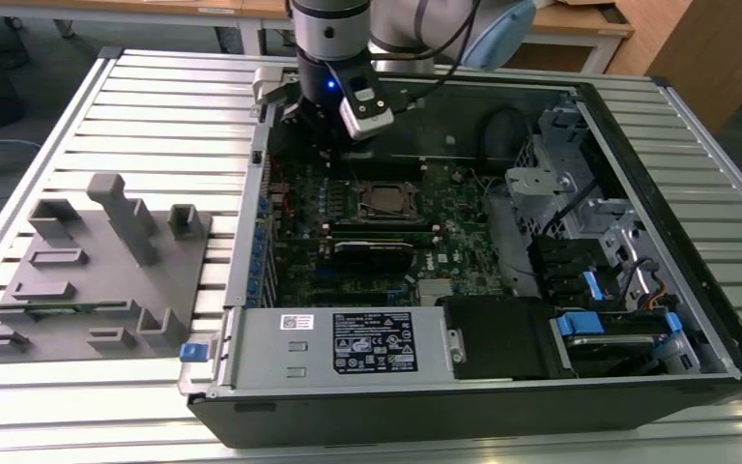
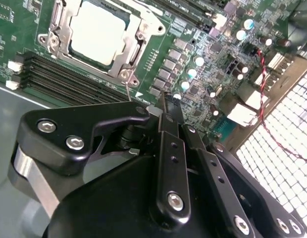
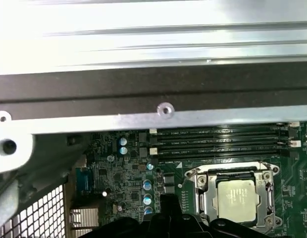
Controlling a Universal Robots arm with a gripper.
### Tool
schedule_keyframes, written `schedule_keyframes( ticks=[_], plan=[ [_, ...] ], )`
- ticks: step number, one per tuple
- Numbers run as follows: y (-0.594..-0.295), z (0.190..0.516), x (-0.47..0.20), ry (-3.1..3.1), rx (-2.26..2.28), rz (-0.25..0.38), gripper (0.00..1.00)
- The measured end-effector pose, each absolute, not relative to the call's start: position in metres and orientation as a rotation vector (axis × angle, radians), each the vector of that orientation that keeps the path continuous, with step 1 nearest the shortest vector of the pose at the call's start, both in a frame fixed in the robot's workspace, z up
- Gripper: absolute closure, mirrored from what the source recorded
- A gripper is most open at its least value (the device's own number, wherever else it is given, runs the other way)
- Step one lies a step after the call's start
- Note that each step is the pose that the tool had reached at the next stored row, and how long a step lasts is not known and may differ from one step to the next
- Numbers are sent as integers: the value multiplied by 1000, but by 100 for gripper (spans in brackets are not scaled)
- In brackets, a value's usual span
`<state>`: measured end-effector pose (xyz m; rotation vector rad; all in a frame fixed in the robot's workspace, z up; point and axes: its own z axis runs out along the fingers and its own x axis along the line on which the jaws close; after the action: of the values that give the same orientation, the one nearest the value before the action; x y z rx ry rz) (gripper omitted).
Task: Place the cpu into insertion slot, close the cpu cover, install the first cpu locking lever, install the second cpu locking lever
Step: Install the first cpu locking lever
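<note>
The cpu (image 2: 98,32) lies flat in its socket on the green motherboard, its silver-grey top showing in both wrist views (image 3: 236,196). The cpu cover (image 2: 141,35) is down around it, a silver frame (image 3: 205,197). In the exterior view the socket with the cpu (image 1: 382,200) sits mid-board inside the open case. My gripper (image 2: 165,99) hangs above the board beside the socket, off one corner, its black fingers together with nothing between them. A thin wire locking lever (image 2: 128,88) runs from the socket corner toward the fingertips. The gripper (image 1: 328,145) is above the case's rear wall area.
Memory slots (image 2: 69,79) flank the socket. Capacitors and a row of small square chokes lie near the gripper. The case wall (image 3: 153,89) and a drive cage (image 1: 564,193) bound the board. A grey fixture block (image 1: 94,271) stands on the slatted table at the exterior view's left.
</note>
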<state>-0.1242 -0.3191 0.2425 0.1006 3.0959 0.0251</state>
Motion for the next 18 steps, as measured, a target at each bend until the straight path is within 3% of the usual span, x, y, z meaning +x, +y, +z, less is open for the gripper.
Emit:
schedule_keyframes(
  ticks=[18],
  plan=[
    [-317,250,-125,3095,101,25,90]
  ],
)
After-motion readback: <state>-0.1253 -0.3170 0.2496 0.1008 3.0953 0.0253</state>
